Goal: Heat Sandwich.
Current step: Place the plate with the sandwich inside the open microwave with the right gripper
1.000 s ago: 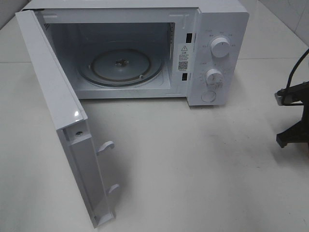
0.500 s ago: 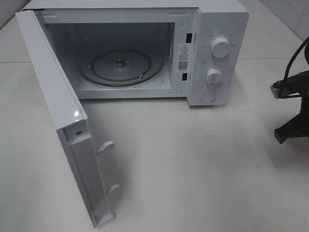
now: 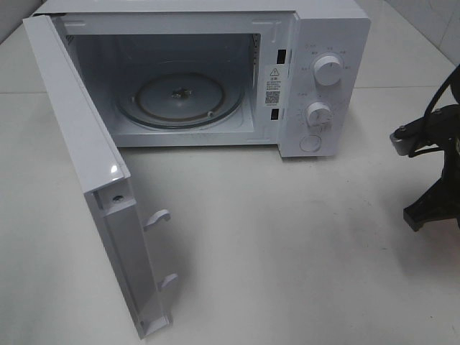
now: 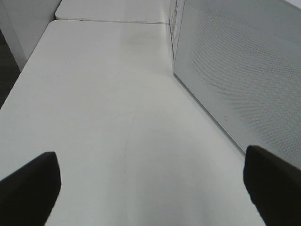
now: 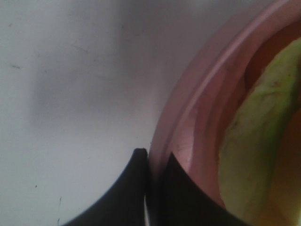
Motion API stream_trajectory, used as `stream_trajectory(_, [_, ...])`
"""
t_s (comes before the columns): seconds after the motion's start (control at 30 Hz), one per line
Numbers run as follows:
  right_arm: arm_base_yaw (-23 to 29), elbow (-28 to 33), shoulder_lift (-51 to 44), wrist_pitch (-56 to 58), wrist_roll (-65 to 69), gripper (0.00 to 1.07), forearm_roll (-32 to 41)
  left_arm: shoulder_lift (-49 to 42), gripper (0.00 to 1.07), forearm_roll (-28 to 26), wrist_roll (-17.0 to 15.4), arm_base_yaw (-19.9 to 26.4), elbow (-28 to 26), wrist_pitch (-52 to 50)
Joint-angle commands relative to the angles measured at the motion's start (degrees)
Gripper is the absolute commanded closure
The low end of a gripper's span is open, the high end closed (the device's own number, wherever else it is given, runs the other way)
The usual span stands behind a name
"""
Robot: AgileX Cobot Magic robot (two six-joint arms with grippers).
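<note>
- Right of the microwave [image 3: 316, 72], the right gripper [image 5: 153, 159] is pinched shut on the plate [image 5: 188, 117] rim, probably so plate and food can travel as one.
- On that plate lies the sandwich [image 5: 256, 141]; only a green-yellow edge of it shows.
- At the microwave's front, the door [image 3: 79, 144] stands swung wide, apparently to admit the plate; the turntable [image 3: 180, 97] inside is bare.
- Left of the door, the left gripper [image 4: 150, 188] hangs spread wide, holding nothing.
</note>
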Motion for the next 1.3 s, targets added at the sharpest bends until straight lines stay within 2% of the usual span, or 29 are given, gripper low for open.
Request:
stream_trajectory(0.03, [2.41,1.2,-1.43,2.64,0.57,1.07,-1.32,-1.6,0.03,0.0,0.0,0.11,0.11,-0.52])
stream_trajectory(0.23, [8.02,2.81,-3.32,4.13,0.74,1.07,-1.15,-1.6,0.03,0.0,0.0,0.11,0.11,-0.52])
stream_trajectory(0.9, [24.18,2.81,-9.28,10.08,0.86,1.06,-1.15,-1.6,0.03,0.0,0.0,0.11,0.11,-0.52])
stream_trajectory(1.3, [36.9,2.81,-10.6,10.71,-1.32,1.06,-1.15,-1.6,0.03,0.0,0.0,0.11,0.11,-0.52])
